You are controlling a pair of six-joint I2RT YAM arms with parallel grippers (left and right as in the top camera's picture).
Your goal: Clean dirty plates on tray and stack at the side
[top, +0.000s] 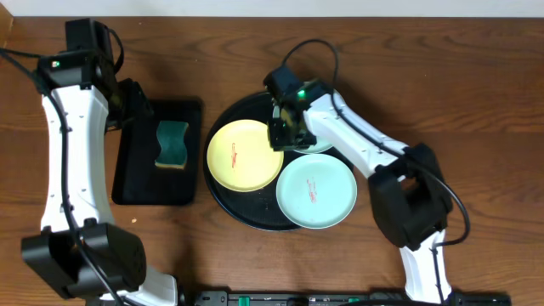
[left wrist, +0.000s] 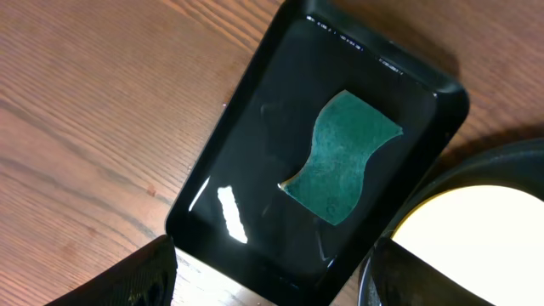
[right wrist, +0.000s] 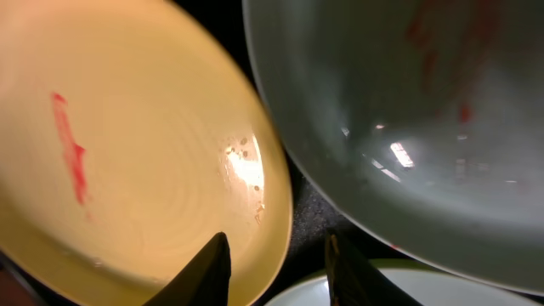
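The round black tray (top: 240, 209) holds three plates. The pale yellow plate (top: 245, 155) lies at its left and has a red smear. One teal plate (top: 316, 191) lies at the front right with a red smear. The other teal plate (top: 328, 143) lies at the back right, mostly hidden under my right arm. My right gripper (top: 285, 136) is open and low over the tray. In the right wrist view its fingers (right wrist: 280, 272) straddle the yellow plate's rim (right wrist: 127, 144), next to the back teal plate (right wrist: 408, 127). My left gripper (top: 136, 106) is open and empty.
A rectangular black tray (top: 132, 174) left of the round tray holds a green sponge (top: 172, 144). In the left wrist view the sponge (left wrist: 340, 157) lies in that tray (left wrist: 229, 178), ahead of my open fingers (left wrist: 272, 285). Wooden tabletop surrounds both trays.
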